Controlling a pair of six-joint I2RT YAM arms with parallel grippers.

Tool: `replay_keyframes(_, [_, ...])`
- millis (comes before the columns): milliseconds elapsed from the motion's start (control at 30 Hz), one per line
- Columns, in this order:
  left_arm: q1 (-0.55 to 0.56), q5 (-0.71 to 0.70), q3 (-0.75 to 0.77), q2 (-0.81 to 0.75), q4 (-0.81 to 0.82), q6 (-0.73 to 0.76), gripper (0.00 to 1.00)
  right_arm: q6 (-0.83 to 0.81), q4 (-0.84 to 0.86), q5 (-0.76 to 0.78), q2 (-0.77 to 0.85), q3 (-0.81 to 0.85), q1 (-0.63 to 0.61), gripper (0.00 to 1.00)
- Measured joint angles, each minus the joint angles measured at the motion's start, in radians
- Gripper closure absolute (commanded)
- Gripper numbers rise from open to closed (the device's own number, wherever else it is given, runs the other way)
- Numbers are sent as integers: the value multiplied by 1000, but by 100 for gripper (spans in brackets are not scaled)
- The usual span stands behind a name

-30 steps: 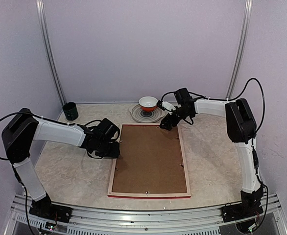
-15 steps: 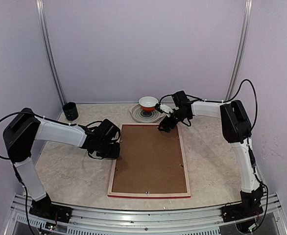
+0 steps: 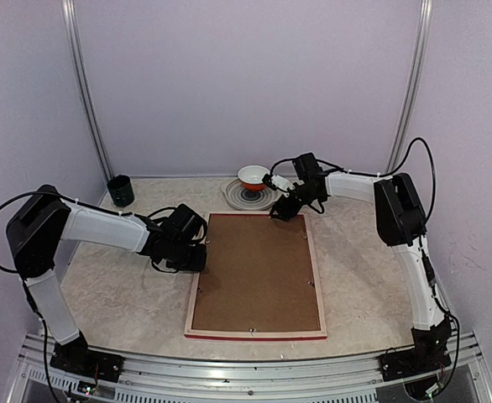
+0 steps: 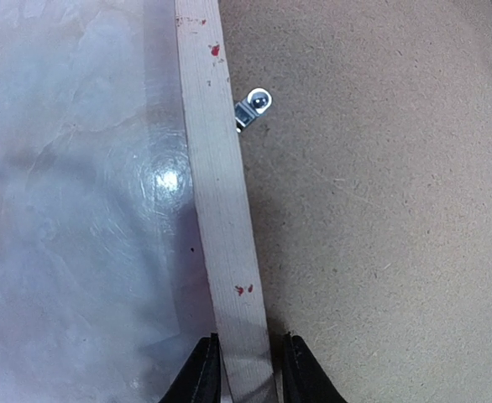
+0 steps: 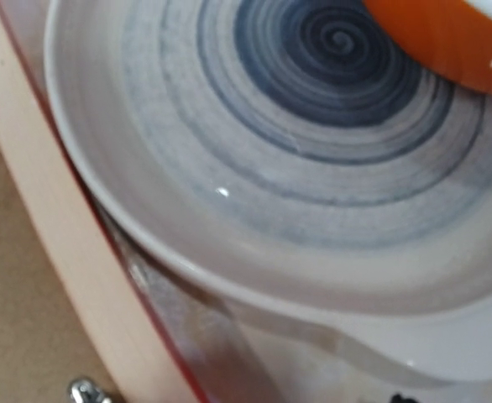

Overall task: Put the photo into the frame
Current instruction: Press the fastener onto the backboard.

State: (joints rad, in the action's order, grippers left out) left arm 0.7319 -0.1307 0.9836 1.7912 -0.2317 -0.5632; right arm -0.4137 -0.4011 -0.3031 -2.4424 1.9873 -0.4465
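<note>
1. Flagging the main risk: right gripper (image 3: 281, 211) hangs over the far right corner of the frame (image 4: 221, 210), just beside the spiral-pattern plate (image 5: 229, 210) and the orange bowl (image 3: 253, 176) sitting on it. A sideways sweep, or a shove of the frame toward the far wall, would likely knock the crockery
2. Right claw state: partly open. Its fingers barely show in its own wrist view and look small from above
3. Clamp check: left gripper (image 4: 248, 374) is pinched on the frame's left rail, one finger on each side of the pale wood. Lifting from that single narrow rail would probably tip the frame or let it slip out
4. Brown backing board (image 3: 259, 273) fills the opening. A metal turn clip (image 4: 253, 105) sits at the rail's inner edge, reaching onto the board, and I can't say if it's locked. If clips are loose, tilting could let the board or pane slide
5. The photo isn't visible in any view, so I can't confirm it's in place
6. Frame position: flat on the marbled table (image 3: 120, 277), centred between both arms. It lies face down, wood back up, with the red front showing only as thin lines along the near and far edges
7. Long axis runs from the near edge toward the far wall, roughly square to the table. One short end faces the arm bases, the other sits by the plate
</note>
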Motion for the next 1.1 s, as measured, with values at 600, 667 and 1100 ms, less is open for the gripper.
replay_keyframes(600, [3,0,6,7,3,-1,74,3,-3,-19,-11,2,0,35])
replay_keyframes(667, [3,0,6,8,5,-1,74,7,-2,-20,-13,4,0,40])
replay_keyframes(1100, [5,0,7,14,21,-1,74,9,-6,-38,-15,4,-4,58])
